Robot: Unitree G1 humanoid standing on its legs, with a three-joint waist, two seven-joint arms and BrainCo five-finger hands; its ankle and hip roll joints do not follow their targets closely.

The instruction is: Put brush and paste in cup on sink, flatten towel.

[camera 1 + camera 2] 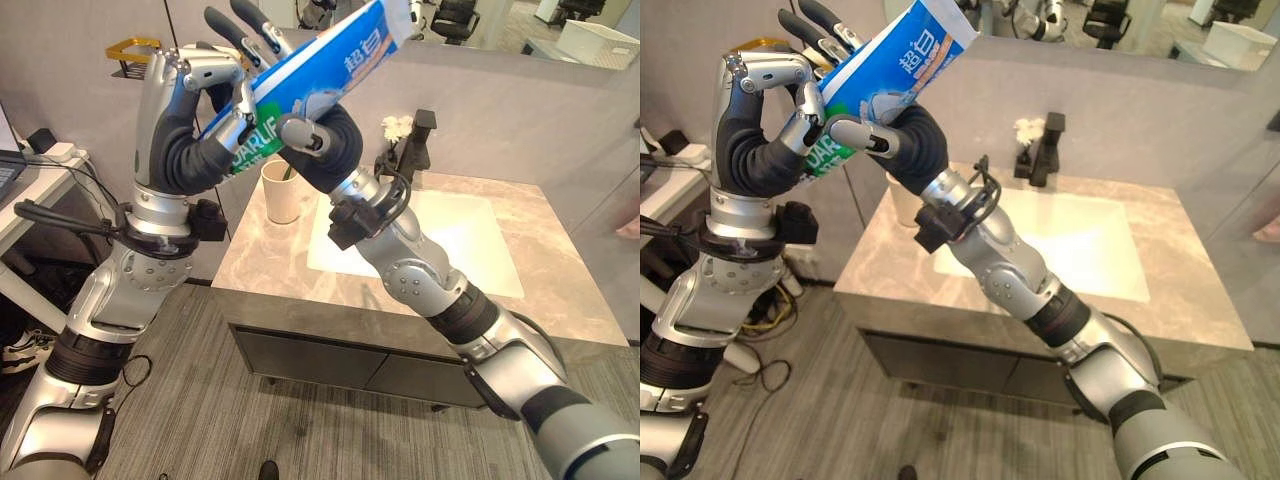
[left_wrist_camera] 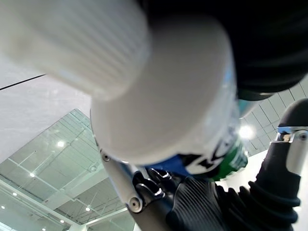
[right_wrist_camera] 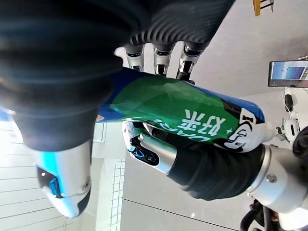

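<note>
A blue, green and white toothpaste tube [image 1: 320,65] is held high in front of me, slanting up to the right. My left hand [image 1: 185,140] is curled round its lower cap end; the white cap [image 2: 159,106] sits right before the left wrist camera. My right hand [image 1: 325,150] is open round the tube [image 3: 192,113] just above, thumb across the front and fingers behind it. Below, a cream cup [image 1: 280,195] stands on the marble counter [image 1: 560,290] left of the white basin [image 1: 470,235], with a thin green stem in it.
A black faucet [image 1: 410,150] stands behind the basin with a small white flower [image 1: 397,126] beside it. A yellow wire rack [image 1: 133,50] hangs on the wall at left. A desk [image 1: 40,185] with cables stands at far left.
</note>
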